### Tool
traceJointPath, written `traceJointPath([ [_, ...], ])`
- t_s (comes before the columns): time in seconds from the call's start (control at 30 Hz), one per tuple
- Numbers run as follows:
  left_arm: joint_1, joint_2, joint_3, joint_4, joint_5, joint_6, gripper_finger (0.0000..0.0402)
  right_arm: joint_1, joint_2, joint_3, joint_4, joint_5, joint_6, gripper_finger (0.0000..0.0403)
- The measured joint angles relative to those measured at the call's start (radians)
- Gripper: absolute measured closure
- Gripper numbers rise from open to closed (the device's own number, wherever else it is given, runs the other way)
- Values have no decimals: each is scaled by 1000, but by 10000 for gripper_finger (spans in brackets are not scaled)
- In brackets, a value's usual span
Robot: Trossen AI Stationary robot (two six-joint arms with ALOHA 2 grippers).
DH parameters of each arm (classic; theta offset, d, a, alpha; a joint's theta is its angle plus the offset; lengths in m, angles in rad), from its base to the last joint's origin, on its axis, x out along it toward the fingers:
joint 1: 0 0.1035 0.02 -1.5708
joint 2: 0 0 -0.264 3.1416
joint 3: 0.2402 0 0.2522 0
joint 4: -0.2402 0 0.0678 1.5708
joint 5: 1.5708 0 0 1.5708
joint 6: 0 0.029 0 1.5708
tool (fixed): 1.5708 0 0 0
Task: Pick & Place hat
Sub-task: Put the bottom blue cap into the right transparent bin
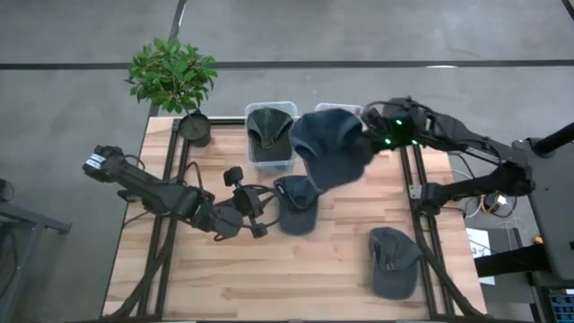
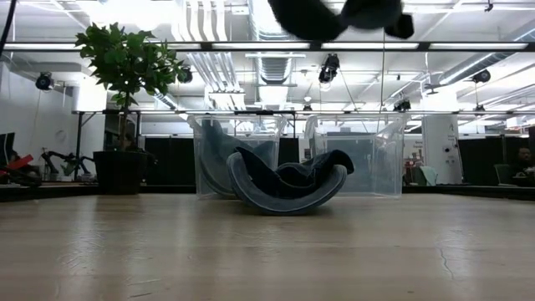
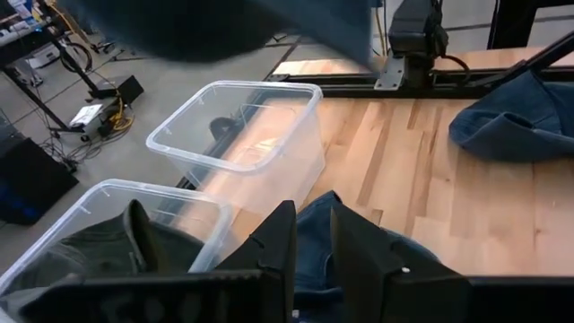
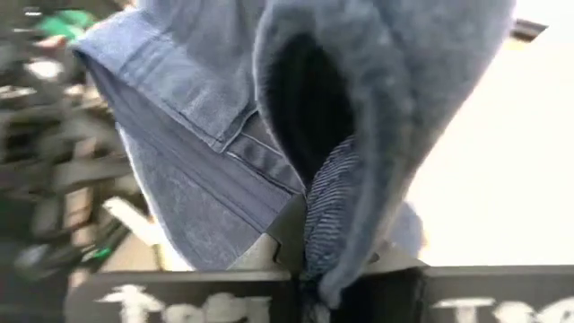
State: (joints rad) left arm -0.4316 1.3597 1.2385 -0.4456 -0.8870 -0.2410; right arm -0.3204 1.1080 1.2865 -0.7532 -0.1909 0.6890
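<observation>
A blue cap [image 1: 330, 148] hangs from my shut right gripper [image 1: 371, 135], high above the two clear bins; in the low view the lifted cap [image 2: 334, 17] shows at the top edge. A second blue cap [image 1: 296, 202] lies upside down on the table in front of the bins, resting on its crown [image 2: 284, 188]. My left gripper [image 1: 265, 213] hovers just left of it, its fingers a narrow gap apart, and the cap [image 3: 313, 224] shows beyond them. The left bin [image 1: 271, 135] holds a dark green cap. My right gripper [image 4: 332, 269] pinches the lifted blue cap between its two fingers by the rim of the crown [image 4: 327, 215], beside the opening. The cap is lifted clear of table and bins, with its crown and brim spread out beyond the fingers.
A third blue-grey cap [image 1: 395, 260] lies near the table's right near corner. The right clear bin [image 3: 242, 135] stands beside the left one, mostly covered by the lifted cap in the high view. A potted plant [image 1: 175, 76] stands at the far left corner.
</observation>
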Motion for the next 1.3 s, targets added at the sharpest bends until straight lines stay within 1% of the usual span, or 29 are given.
traceJointPath([
  [0.13,0,-34,0,-36,6,7,335,-109,67,0,2,-2,-52,394],
  [0.3,5,-89,-1,-68,15,55,335,-257,130,0,8,-63,-97,394],
  [0.4,11,-129,-11,-70,52,99,335,-339,157,0,8,-97,-120,394],
  [0.5,21,-186,-44,-57,91,120,335,-404,176,0,8,-123,-142,394],
  [0.6,35,-257,-120,-11,97,148,335,-450,190,0,5,-124,-173,394],
  [0.8,59,-447,-312,111,112,159,335,-492,252,0,2,-124,-196,394],
  [0.97,59,-593,-446,140,113,114,335,-512,327,-2,1,-122,-210,394],
  [1.13,59,-693,-520,142,113,82,335,-519,350,-2,-10,-123,-162,394],
  [1.23,59,-737,-534,136,112,98,335,-518,325,-2,-45,-114,-113,394],
  [1.3,58,-760,-534,139,113,116,335,-518,302,-2,-85,-78,-88,394],
])
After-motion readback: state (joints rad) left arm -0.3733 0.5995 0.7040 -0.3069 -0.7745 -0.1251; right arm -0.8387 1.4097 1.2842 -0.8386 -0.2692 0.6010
